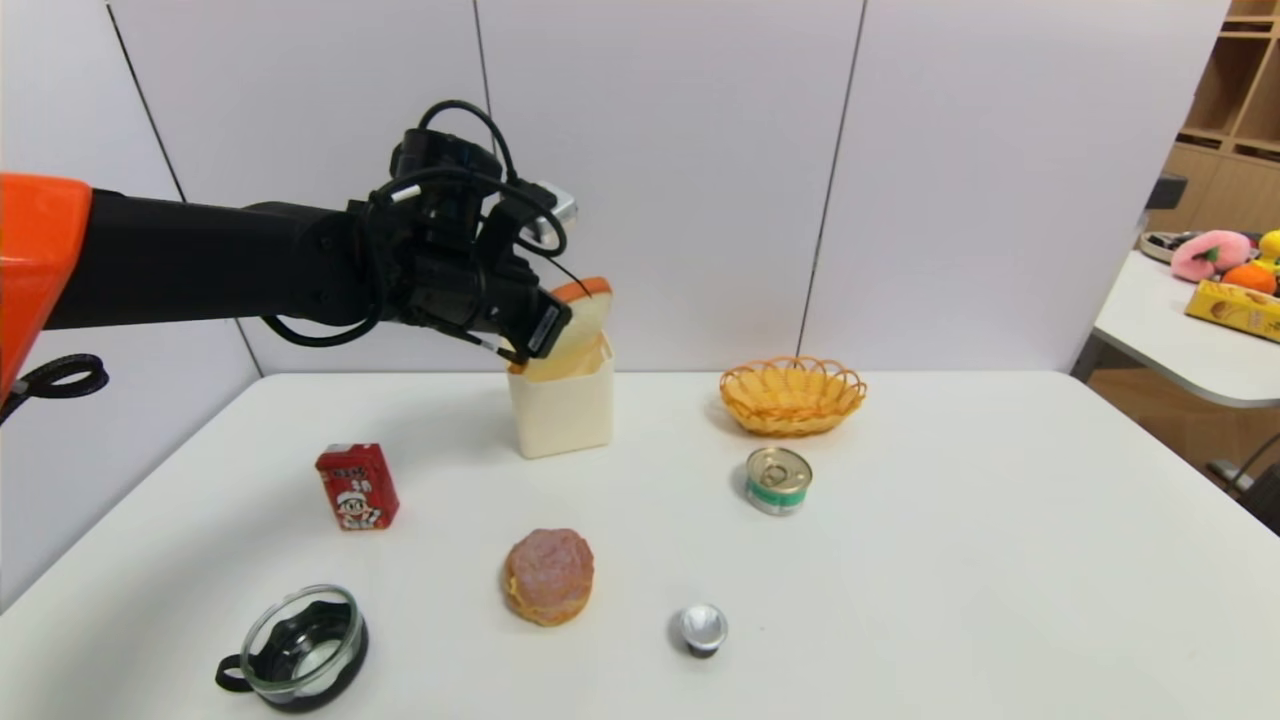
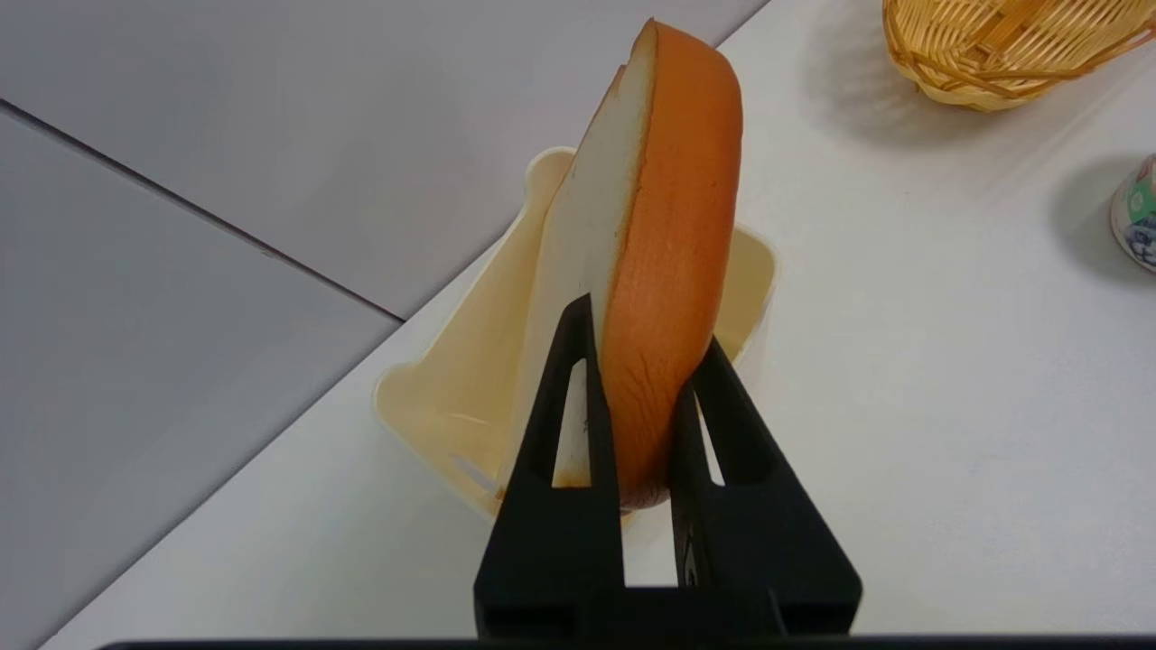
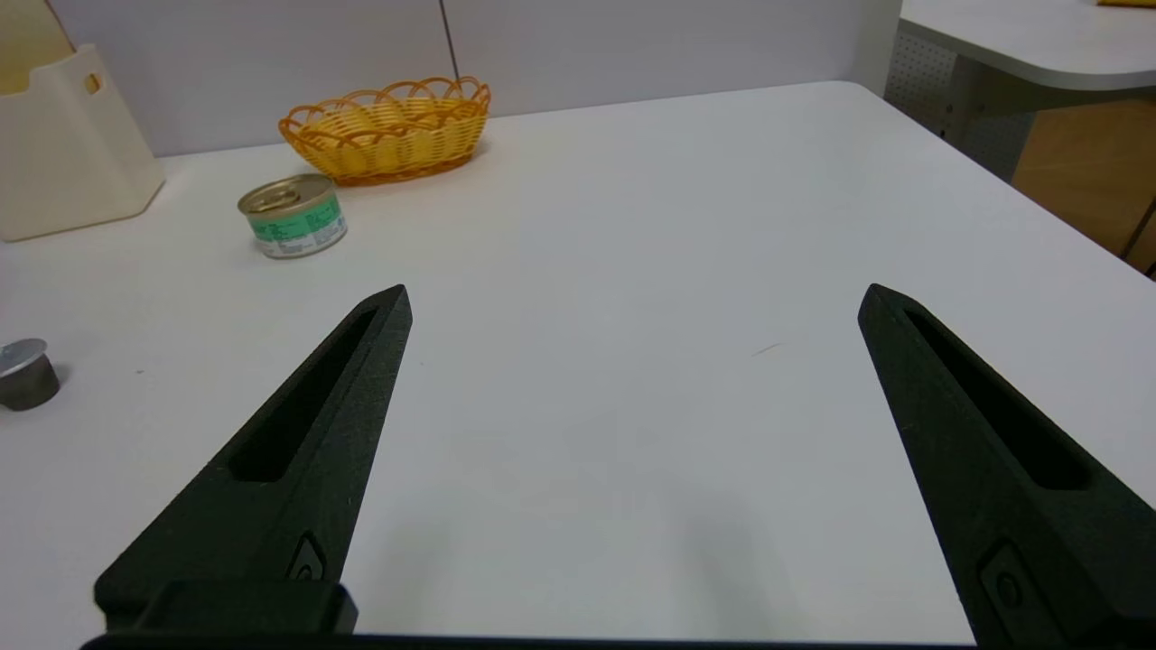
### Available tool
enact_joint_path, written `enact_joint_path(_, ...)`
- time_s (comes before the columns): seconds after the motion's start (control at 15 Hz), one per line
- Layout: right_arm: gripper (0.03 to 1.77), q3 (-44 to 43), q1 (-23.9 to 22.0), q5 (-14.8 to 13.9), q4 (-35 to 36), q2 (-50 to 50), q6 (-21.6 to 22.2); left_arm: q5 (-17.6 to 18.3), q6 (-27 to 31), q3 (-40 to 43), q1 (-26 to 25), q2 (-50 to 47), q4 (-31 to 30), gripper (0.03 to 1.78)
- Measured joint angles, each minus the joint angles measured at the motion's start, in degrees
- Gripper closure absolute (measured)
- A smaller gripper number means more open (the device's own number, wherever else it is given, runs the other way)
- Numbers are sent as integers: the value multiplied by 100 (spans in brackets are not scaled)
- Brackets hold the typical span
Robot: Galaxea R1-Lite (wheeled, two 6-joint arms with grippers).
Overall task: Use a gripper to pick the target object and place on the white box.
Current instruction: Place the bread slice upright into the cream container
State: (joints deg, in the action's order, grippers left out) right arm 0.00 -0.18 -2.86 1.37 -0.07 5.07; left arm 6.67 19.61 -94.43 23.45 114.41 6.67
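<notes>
Head view, upper centre: the left gripper (image 1: 540, 335) is clamped on the toast slice (image 1: 585, 310), held on edge directly above the white box (image 1: 562, 410). Its pinch on the two broad faces near one crusted end suits this likely light, squashy slice. The right gripper (image 3: 632, 307), fingers spread wide, hangs idle over the table (image 3: 632, 226).

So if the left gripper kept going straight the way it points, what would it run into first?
Most likely the white box. The left gripper, shut on the toast, points down over its open top, so the toast's lower edge would probably meet the box first, though depth is unclear.
</notes>
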Motion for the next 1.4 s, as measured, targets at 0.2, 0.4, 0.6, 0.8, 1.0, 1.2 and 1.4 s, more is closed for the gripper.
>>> enact_joint_path(0.2, 9, 0, 0, -2, 1, 0, 5, 291, -40, -22, 2, -21, 24, 160)
enact_joint_path(0.4, 9, 0, 0, -2, 0, 0, 2, 295, -40, -37, 0, -51, 16, 160)
enact_joint_path(0.6, 9, 0, 0, 0, 1, 0, 0, 302, -46, -13, 0, -60, 22, 160)
enact_joint_path(0.8, 9, 0, 0, 0, 1, 0, 7, 313, -63, 9, 0, -60, 24, 160)
enact_joint_path(1.0, 9, 0, 0, 0, 0, 0, 0, 313, -71, 22, 0, -60, 16, 140)
enact_joint_path(1.2, 9, 0, 0, 0, 1, 0, 5, 313, -66, 22, 0, -57, 22, 99)
enact_joint_path(1.4, 9, 0, 0, -2, 1, 0, 0, 313, -66, 17, 0, -57, 20, 71)
